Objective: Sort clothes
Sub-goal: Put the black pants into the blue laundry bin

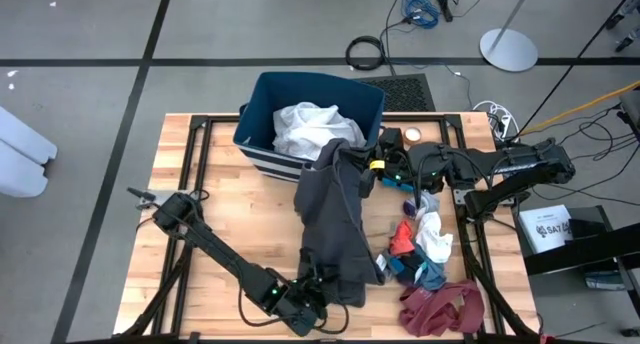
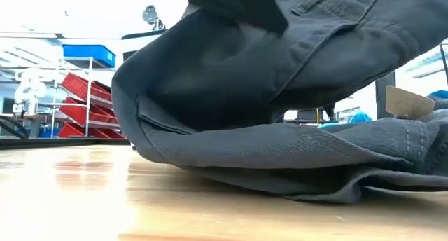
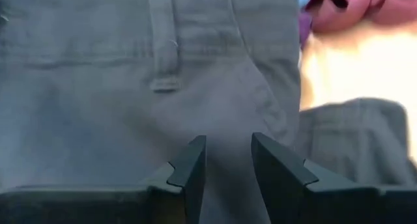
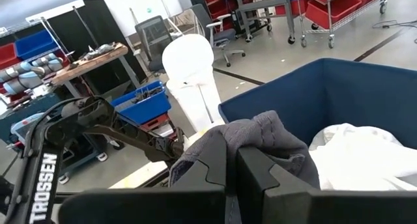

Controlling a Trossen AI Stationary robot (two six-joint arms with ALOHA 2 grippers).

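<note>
Dark grey trousers (image 1: pixel 335 219) hang from my right gripper (image 1: pixel 362 162), which is shut on them beside the dark blue bin (image 1: pixel 310 81). Their lower part lies crumpled on the table (image 2: pixel 266 164). My left gripper (image 1: pixel 314 287) is low at the table's near edge, open, its fingers (image 3: pixel 189 168) close in front of the trousers' waistband with its belt loop (image 3: pixel 163 68). A white garment (image 1: pixel 305 124) lies in the bin. Red (image 1: pixel 403 236), white (image 1: pixel 432 234), blue (image 1: pixel 430 274) and maroon (image 1: pixel 440 306) clothes are piled on the table's right. My right gripper pinches a bunched fold of the trousers' upper end (image 4: pixel 254 136) between its two fingers, coming nearly level from the table's right. The trousers hang below the hold against the bin's near wall, their lower end on the table. My left gripper: I cannot tell whether its fingers touch the cloth.
The bin (image 4: pixel 339 81) stands at the table's far middle. Small items, among them a tape roll (image 1: pixel 411 136), sit at the far right by my right arm. Black frame rails (image 1: pixel 195 174) run along the table's left and right. Bare wood (image 1: pixel 240 214) lies left of the trousers.
</note>
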